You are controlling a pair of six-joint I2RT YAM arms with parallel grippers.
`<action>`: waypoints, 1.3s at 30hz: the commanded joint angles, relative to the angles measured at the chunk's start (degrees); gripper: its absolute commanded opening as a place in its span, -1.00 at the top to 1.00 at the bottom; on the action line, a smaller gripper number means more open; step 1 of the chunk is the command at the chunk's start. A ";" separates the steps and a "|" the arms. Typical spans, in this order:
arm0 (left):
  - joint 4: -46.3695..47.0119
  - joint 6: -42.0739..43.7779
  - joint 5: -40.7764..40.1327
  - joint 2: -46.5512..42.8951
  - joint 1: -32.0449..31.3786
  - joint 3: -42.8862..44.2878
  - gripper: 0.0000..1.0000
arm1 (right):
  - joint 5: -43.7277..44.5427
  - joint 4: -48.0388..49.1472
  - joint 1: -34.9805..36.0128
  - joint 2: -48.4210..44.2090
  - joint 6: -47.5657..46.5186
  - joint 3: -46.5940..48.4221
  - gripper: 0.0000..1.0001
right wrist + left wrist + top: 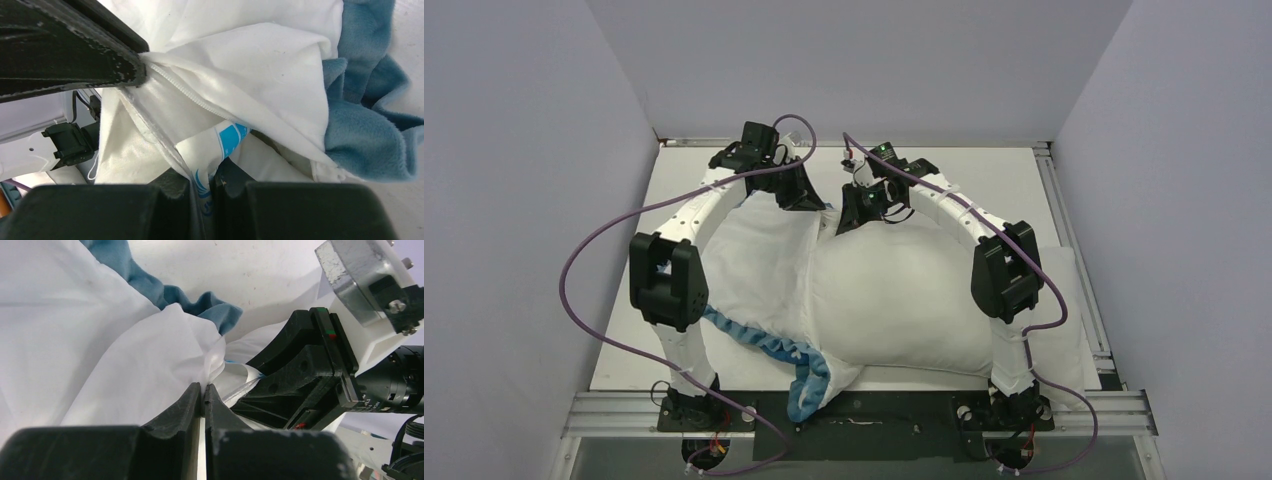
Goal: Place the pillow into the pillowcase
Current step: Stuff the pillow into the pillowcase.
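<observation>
Where the left gripper (pixel 204 388) enters the bottom centre of its own wrist view, its two black fingers are pressed together on a thin fold of white cloth. The fold belongs to the limp pillowcase with a white inner face and a blue edge (pixel 100 340). At the upper left of the right wrist view, one of these fingers nips the cloth just beside a white zipper (pixel 186 94). The right gripper (pixel 202 176), at the bottom centre of its wrist view, is likewise closed. It clamps a small white label printed in blue (pixel 231 140) together with a fold of glossy white cloth. Whether that fold is pillow or pillowcase cannot be told. Blue plush ruffle (pixel 365 125) fills the right side of this view. In the overhead view both grippers stand close together at the upper centre. Below them, the large plump rectangular pillow of plain white fabric (pixel 894 300) lies at the centre and right of the white table (pixel 1004 175), between the two arms. The pillowcase lies against the pillow's left part, white face up. Its ruffle runs along the lower left to the table's near edge at the bottom centre.
</observation>
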 commanded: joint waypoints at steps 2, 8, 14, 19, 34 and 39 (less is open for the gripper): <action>-0.53 1.91 -12.87 -5.41 1.27 4.68 1.00 | 2.75 -9.19 -1.11 -2.12 -2.39 -0.93 0.90; -3.35 3.09 -22.77 -6.72 1.35 4.22 1.00 | 0.93 -11.11 -0.87 -2.71 -3.46 -1.51 0.89; -4.41 2.87 -32.83 -8.65 1.44 2.69 1.00 | -0.23 -14.88 0.07 -2.69 -6.04 -1.32 0.90; -4.31 2.83 -34.06 -9.17 2.24 1.55 1.00 | -0.15 -18.19 0.11 -3.21 -8.47 -2.51 0.90; -3.96 8.53 -14.11 -10.69 -5.08 -4.77 -0.33 | 0.43 -15.02 1.40 -2.36 -5.34 -4.17 0.90; -6.61 11.63 -18.86 -12.86 -9.15 -9.49 -0.44 | 0.46 -14.72 1.21 -2.31 -5.13 -4.39 0.90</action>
